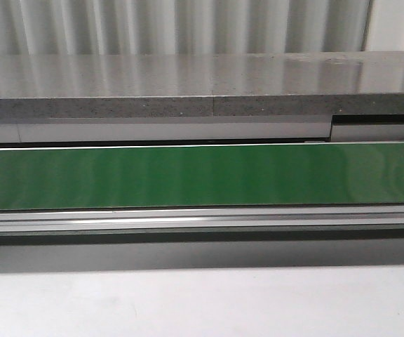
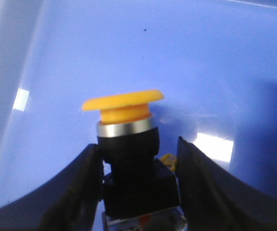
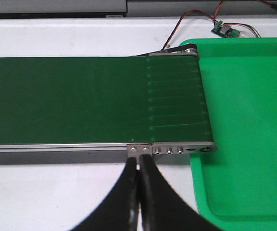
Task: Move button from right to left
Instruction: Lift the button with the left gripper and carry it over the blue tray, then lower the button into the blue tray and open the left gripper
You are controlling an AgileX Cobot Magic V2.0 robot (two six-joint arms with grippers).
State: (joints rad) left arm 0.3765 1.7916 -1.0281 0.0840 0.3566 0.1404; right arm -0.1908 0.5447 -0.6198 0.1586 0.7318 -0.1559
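Button (image 2: pixel 129 144) between left gripper (image 2: pixel 138 166) fingers (image 2: pixel 81 187)

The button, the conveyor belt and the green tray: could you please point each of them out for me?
button (image 2: pixel 122 102): left wrist view, on its yellow cap.
conveyor belt (image 3: pixel 81 98): right wrist view, on its dark green surface.
green tray (image 3: pixel 249 120): right wrist view, on its bare floor.

The green conveyor belt (image 3: pixel 81 101) lies bare along its length, open from above. Beside the belt's end sits the green tray (image 3: pixel 244 125), its floor bare; behind that end, a small circuit board (image 3: pixel 225 29) trails wires.
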